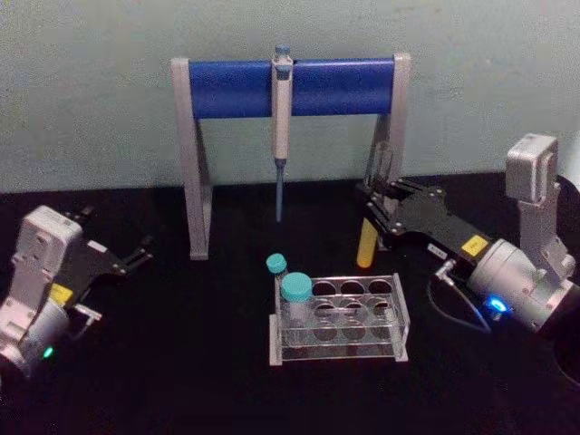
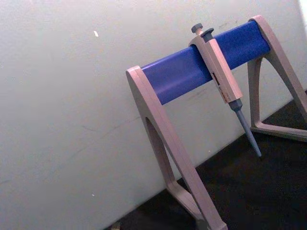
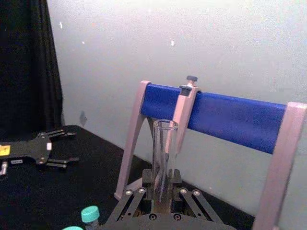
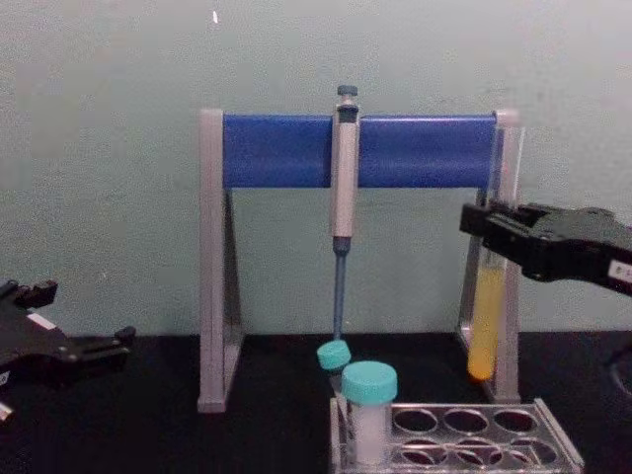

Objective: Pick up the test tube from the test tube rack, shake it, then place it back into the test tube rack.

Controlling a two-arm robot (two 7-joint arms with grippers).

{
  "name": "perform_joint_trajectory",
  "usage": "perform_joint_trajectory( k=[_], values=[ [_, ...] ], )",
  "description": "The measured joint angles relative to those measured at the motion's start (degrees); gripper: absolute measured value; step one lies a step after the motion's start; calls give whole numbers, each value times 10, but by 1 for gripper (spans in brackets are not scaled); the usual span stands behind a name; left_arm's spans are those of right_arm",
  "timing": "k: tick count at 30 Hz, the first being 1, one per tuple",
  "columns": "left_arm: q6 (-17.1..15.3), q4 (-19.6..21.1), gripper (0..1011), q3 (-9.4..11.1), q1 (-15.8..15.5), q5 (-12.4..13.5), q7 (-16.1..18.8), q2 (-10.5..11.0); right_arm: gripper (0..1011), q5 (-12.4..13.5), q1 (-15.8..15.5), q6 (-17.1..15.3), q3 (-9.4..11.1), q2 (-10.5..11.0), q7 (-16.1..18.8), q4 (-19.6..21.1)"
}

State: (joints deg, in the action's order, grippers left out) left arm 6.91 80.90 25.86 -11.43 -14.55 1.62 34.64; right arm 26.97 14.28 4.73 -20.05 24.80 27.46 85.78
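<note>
The right tool [image 1: 373, 207] is closed on the tall clear glass test tube [image 1: 366, 246] with yellow-orange liquid, holding it upright behind the low clear plastic test tube rack [image 1: 340, 355]. The left tool [image 1: 139, 255] sits at the left, fingers apart, empty.

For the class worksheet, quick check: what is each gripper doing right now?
Left gripper: open, holding nothing.
Right gripper: closed on the tall, clear glass test tube with yellow-orange liquid, held upright.

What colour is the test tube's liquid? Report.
Yellow-orange, in the clear glass test tube; chest view.
</note>
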Motion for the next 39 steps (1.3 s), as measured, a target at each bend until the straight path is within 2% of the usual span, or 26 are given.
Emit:
perform_joint_trajectory(
  k=[7, 16, 23, 32, 39],
  values=[
    [0, 0, 1010, 0, 0, 0, 0, 0, 232, -5, -23, -4, 14, 13, -13, 28],
    [0, 0, 1010, 0, 0, 0, 0, 0, 232, -10, -77, -14, 35, 35, -28, 89],
    [0, 0, 1009, 0, 0, 0, 0, 0, 232, -13, -103, -27, 34, 47, -23, 121],
    [0, 0, 1010, 0, 0, 0, 0, 0, 232, -4, -93, -28, 14, 43, 3, 118],
    [0, 0, 1010, 0, 0, 0, 0, 0, 232, 9, -54, -22, -5, 23, 21, 72]
  ],
)
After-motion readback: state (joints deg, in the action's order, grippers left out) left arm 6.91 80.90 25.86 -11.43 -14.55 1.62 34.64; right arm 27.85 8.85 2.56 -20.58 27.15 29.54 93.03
